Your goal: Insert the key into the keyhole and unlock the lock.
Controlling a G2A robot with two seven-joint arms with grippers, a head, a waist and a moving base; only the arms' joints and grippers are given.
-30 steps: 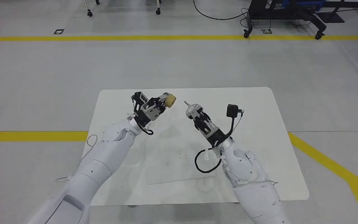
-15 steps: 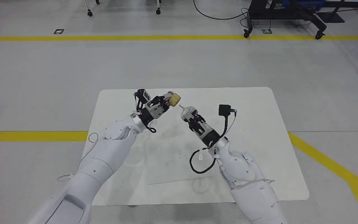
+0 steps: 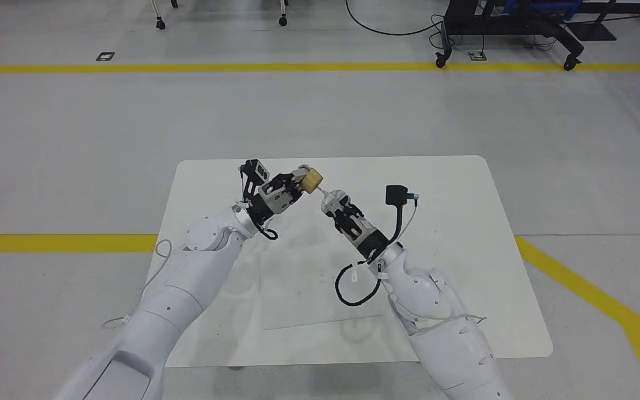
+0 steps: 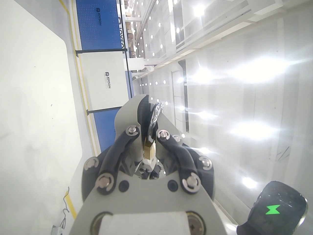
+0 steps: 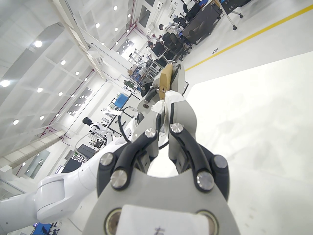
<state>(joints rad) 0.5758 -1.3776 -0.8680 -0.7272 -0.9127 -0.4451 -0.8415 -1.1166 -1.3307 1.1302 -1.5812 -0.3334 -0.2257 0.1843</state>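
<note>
A brass padlock [image 3: 313,180] is held above the white table [image 3: 450,290] by my left gripper [image 3: 297,186], which is shut on it. In the left wrist view the steel shackle [image 4: 156,112] and brass body [image 4: 149,149] sit between the fingers. My right gripper [image 3: 329,197] is shut on the key, of which a thin edge [image 5: 166,114] shows between the pads. In the right wrist view the lock's keyhole face [image 5: 162,89] sits right at the tips of my right gripper [image 5: 168,97]. Whether the key has entered cannot be told.
Both grippers meet over the table's far middle, above its surface. Yellow floor lines [image 3: 300,68] run beyond the table, and wheeled carts [image 3: 510,30] stand far back. A black module [image 3: 396,194] juts from the right wrist.
The left gripper has carried the padlock slightly right and tilted it toward the right arm. The right gripper has moved left, closing the gap to the lock.
</note>
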